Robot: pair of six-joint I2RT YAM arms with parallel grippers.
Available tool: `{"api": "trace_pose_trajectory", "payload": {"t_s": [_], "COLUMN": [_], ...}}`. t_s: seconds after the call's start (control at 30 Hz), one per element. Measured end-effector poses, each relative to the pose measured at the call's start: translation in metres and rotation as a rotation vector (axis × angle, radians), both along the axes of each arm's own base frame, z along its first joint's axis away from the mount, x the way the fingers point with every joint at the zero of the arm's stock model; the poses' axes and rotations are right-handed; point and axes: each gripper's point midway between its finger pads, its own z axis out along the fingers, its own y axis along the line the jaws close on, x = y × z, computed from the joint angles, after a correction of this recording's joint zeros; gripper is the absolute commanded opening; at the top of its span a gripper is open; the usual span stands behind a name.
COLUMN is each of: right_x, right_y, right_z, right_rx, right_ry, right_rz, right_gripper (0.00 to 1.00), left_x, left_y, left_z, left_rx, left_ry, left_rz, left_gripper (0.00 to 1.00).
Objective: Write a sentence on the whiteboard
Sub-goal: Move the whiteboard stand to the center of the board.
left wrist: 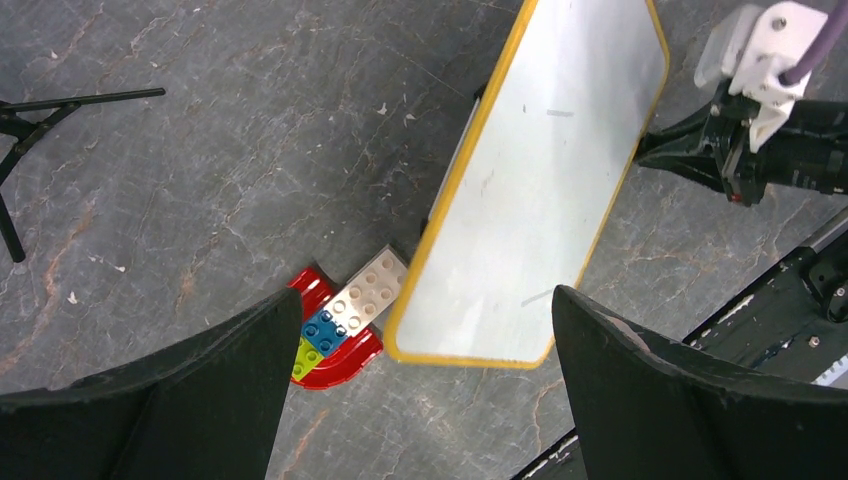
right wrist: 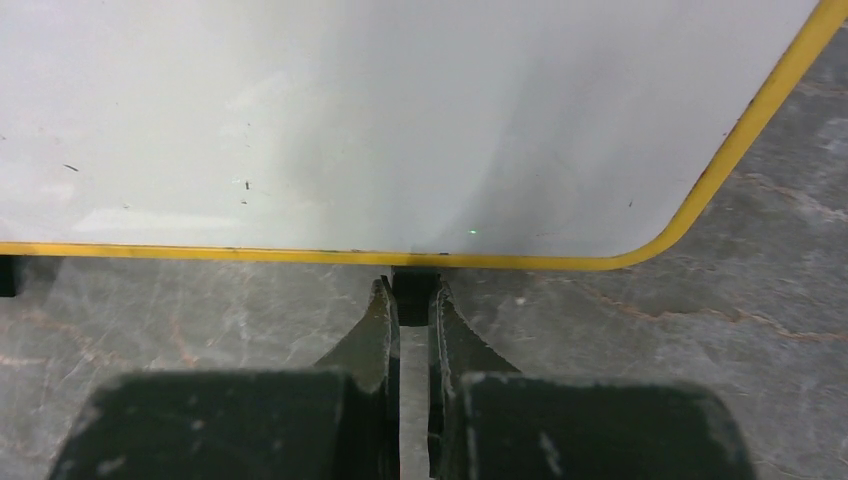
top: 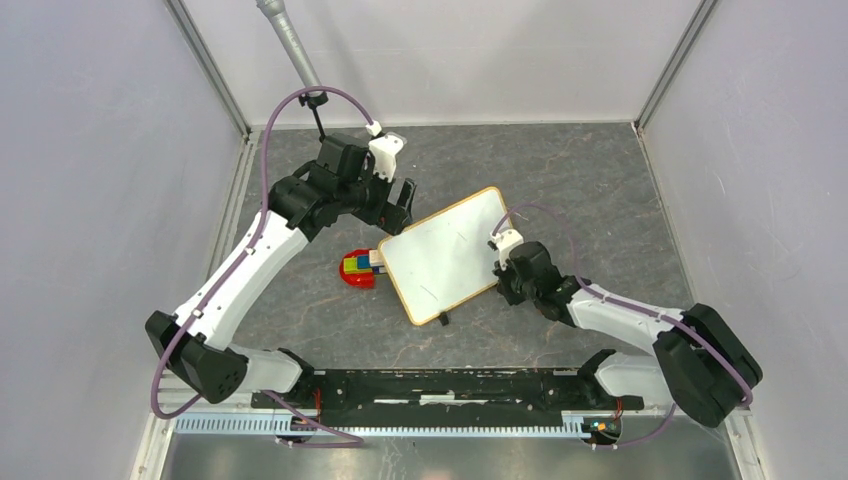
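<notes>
The whiteboard lies tilted on the grey table, white with a yellow-orange frame. Its surface is blank apart from a few faint grey marks; no red sentence shows on it. It also shows in the left wrist view and fills the top of the right wrist view. My right gripper is at the board's right edge, shut on a small black clip foot under the frame. My left gripper hovers open and empty above the board's far-left corner. No marker pen is in view.
A red curved toy base with white, blue and green bricks touches the board's left corner, also in the left wrist view. A thin black stand is at the far left. A black rail runs along the near edge.
</notes>
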Motion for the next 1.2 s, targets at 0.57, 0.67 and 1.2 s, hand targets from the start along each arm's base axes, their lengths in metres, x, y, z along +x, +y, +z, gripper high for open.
{"api": "trace_pose_trajectory", "payload": {"t_s": [0.57, 0.67, 1.2], "right_x": [-0.043, -0.066, -0.083], "right_y": [0.021, 0.023, 0.026], "right_z": [-0.002, -0.006, 0.049], "right_rx": [0.106, 0.148, 0.192], "right_ry": [0.048, 0.106, 0.132], "right_rz": [0.109, 0.163, 0.384], "right_gripper": [0.37, 0.49, 0.98], "left_x": [0.000, 0.000, -0.006], "left_y": [-0.002, -0.004, -0.012], "left_z": [-0.003, -0.005, -0.010], "left_rx": [-0.001, -0.002, -0.024], "left_ry": [0.014, 0.020, 0.063], "left_rz": [-0.008, -0.014, -0.057], "left_gripper": [1.00, 1.00, 1.00]}}
